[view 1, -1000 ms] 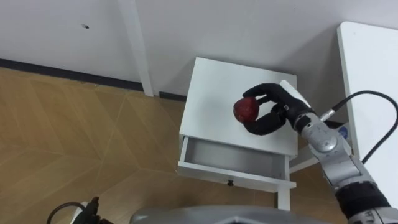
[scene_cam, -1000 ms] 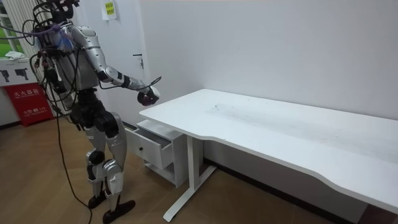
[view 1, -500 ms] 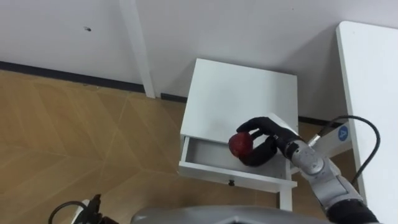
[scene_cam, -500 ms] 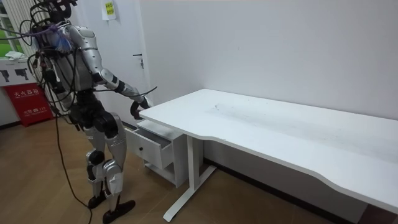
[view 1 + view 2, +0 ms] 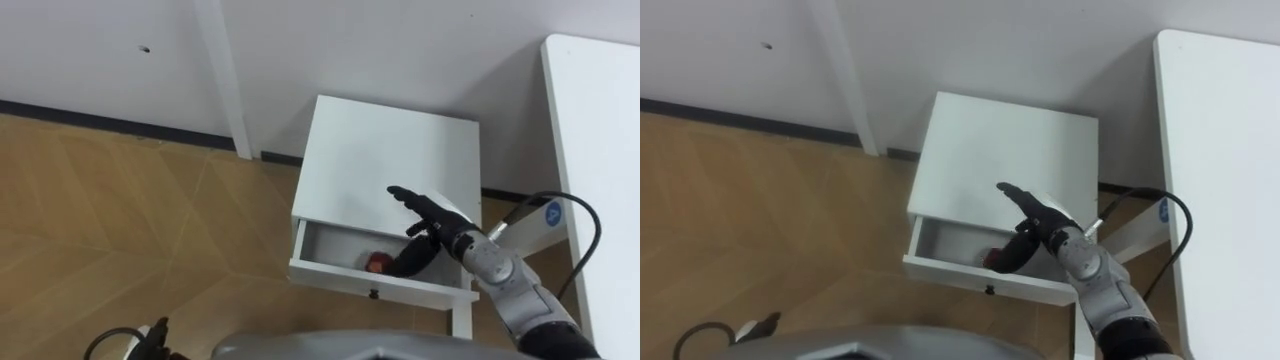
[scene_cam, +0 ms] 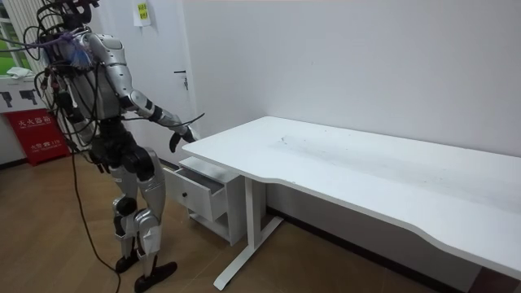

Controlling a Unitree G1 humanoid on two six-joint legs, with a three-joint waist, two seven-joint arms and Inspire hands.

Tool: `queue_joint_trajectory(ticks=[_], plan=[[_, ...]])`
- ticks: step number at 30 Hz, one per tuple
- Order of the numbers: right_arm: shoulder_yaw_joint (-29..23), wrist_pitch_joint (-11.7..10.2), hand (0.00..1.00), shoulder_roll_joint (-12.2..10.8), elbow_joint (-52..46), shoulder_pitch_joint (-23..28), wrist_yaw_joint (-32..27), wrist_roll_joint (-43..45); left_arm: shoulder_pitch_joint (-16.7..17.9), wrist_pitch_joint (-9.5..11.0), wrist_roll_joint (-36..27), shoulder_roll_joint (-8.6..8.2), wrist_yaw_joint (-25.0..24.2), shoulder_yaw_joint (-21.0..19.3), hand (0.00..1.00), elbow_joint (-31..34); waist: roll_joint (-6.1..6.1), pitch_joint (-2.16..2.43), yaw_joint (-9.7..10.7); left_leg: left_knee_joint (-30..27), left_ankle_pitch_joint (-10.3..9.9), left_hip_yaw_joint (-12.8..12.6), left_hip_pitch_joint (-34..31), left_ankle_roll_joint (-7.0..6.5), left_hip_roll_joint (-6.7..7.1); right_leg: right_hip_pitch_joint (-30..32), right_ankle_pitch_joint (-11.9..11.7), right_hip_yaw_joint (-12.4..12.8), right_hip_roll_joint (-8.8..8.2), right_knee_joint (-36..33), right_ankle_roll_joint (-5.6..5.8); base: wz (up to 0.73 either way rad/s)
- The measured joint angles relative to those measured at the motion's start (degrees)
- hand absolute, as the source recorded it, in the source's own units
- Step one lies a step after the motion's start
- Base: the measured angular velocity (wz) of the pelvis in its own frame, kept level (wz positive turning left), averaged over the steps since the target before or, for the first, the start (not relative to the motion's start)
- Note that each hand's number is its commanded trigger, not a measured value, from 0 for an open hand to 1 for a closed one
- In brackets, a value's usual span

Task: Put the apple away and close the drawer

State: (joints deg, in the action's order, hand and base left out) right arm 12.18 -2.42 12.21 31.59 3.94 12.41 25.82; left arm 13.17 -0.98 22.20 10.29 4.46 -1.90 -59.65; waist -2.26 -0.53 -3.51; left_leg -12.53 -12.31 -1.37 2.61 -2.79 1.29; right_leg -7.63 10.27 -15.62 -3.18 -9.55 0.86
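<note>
The red apple (image 5: 378, 261) (image 5: 994, 258) lies inside the open drawer (image 5: 340, 246) (image 5: 952, 238) of the small white cabinet (image 5: 385, 150) (image 5: 1005, 137), near the drawer's middle. My right hand (image 5: 428, 222) (image 5: 1037, 223) hovers just above it with the fingers spread open and nothing in them. In the room view the robot stands upright beside the cabinet (image 6: 203, 189), its right hand (image 6: 178, 137) stretched out over the pulled-out drawer.
A large white desk (image 5: 600, 130) (image 6: 366, 171) stands close on the right of the cabinet. The white wall and a dark skirting board (image 5: 120, 115) run behind it. Bare wooden floor (image 5: 130, 230) lies to the left.
My right hand went down from the cabinet top to the drawer with the apple, then opened. The apple left my fingers and now rests in the drawer.
</note>
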Motion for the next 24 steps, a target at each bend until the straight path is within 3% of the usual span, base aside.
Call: queue_joint_trajectory(ticks=[10, 14, 20, 24], plan=[[-0.15, -0.13, 0.00, 0.05, 2.84, 1.36, -0.70, 0.20, 0.22, -0.11, 1.45, -0.29, 0.14, -0.04, 0.00, 0.25, 0.02, 0.22, 0.26, -0.21, -0.01, 0.16, -0.05, 0.00, 0.05, -0.16, 0.01, 0.02, 0.01, 0.02, 0.01, 0.00], [-1.97, -0.76, 0.00, -1.02, 11.72, 1.41, -3.23, -3.53, 0.62, -0.27, 2.19, -0.31, 1.20, -0.04, 0.00, -1.36, -0.32, 0.87, 0.22, -0.21, -0.01, 0.19, 0.02, 0.00, 0.05, -0.28, 0.01, -0.12, 0.00, 0.04, 0.01, 0.00], [-7.55, -2.55, 0.00, -1.18, 24.53, 1.92, -6.70, -11.20, 1.06, -0.33, 2.18, -0.66, 1.49, -1.42, 0.00, -2.96, -0.48, 0.77, 0.45, -0.20, -0.02, 0.48, 0.12, -0.05, 0.27, -0.35, 0.14, -0.23, -0.28, 0.04, 0.23, 0.01], [-11.50, -2.94, 0.00, -1.19, 33.89, 2.54, -10.21, -18.53, 1.34, -0.88, 2.21, -1.40, 1.57, -3.03, 0.00, -4.14, -0.39, 0.73, 1.67, -0.33, -0.14, 0.53, 0.29, -0.22, 0.47, -0.72, 0.33, -0.36, -0.60, -0.10, 0.54, 0.05]])
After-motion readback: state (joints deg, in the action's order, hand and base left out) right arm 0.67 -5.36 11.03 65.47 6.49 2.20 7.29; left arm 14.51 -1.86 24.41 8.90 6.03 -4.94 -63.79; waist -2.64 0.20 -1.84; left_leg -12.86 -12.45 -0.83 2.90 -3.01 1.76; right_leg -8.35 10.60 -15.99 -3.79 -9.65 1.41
